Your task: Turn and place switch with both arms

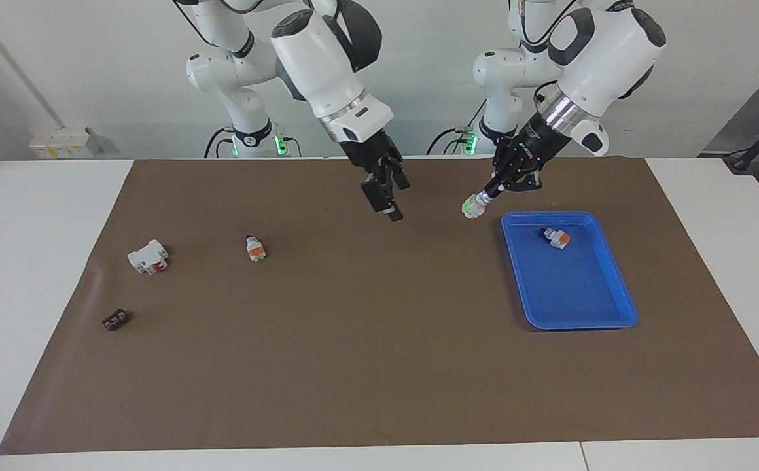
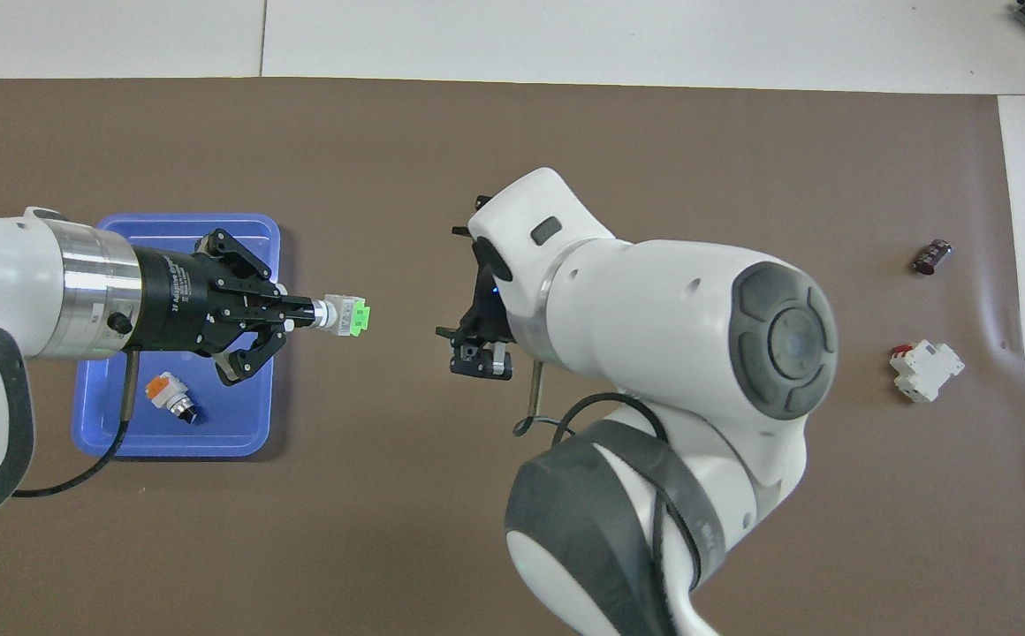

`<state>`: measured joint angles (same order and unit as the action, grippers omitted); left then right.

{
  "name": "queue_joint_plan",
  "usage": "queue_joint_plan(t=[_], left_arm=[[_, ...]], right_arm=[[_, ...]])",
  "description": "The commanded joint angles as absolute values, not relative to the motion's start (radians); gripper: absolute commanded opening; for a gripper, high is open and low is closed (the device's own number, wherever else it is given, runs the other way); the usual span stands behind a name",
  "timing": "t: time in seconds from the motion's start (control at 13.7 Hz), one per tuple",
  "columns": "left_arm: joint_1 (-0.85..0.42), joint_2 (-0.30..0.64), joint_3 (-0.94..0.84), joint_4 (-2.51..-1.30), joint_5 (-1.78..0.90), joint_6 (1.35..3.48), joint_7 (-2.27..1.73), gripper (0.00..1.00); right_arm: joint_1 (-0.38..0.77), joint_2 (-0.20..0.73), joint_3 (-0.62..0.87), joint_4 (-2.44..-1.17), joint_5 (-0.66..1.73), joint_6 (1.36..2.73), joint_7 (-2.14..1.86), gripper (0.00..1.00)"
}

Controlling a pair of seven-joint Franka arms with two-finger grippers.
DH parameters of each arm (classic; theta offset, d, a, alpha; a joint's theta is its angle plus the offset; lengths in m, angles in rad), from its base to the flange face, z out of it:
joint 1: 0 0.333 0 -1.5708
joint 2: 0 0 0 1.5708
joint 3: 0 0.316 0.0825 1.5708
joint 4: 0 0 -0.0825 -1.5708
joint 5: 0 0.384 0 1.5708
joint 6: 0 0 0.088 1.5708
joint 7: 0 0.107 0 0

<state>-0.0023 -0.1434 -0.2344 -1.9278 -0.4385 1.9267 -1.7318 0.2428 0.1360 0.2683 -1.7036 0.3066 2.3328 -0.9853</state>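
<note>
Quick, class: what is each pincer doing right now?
Left pincer: closed on the green-faced switch, over the mat.
Right pincer: empty, cannot be told.

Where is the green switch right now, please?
The switch is in the air, held by the left gripper over the mat beside the blue tray, toward the left arm's end.

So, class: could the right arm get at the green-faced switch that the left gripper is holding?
Probably yes. The left gripper holds the switch by its knob end, green face toward the right gripper, with nothing between them above the mat.
</note>
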Motion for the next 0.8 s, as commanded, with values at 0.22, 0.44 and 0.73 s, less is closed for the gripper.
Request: queue_joint_plan(t=[0.22,0.44,0.73], left_arm=[[0.043,-0.164,-0.226,-1.977,-0.312,1.939,-1.237,0.00],[0.058,-0.210,-0.227,-2.058,-0.236,1.947,-0.922,0.00],[0.092,-0.244,-0.226,-2.124,-0.187,1.944,-0.538,0.00]], right_arm=[[0.080,0.124,0.275,-1.726,0.288,2.290,-0.869,1.00],[0.006,0.123,0.272,-1.726,0.177,2.275,-0.716,1.00],[-0.043,0.107,0.268,-1.710,-0.043,2.160,-0.283,1.00]])
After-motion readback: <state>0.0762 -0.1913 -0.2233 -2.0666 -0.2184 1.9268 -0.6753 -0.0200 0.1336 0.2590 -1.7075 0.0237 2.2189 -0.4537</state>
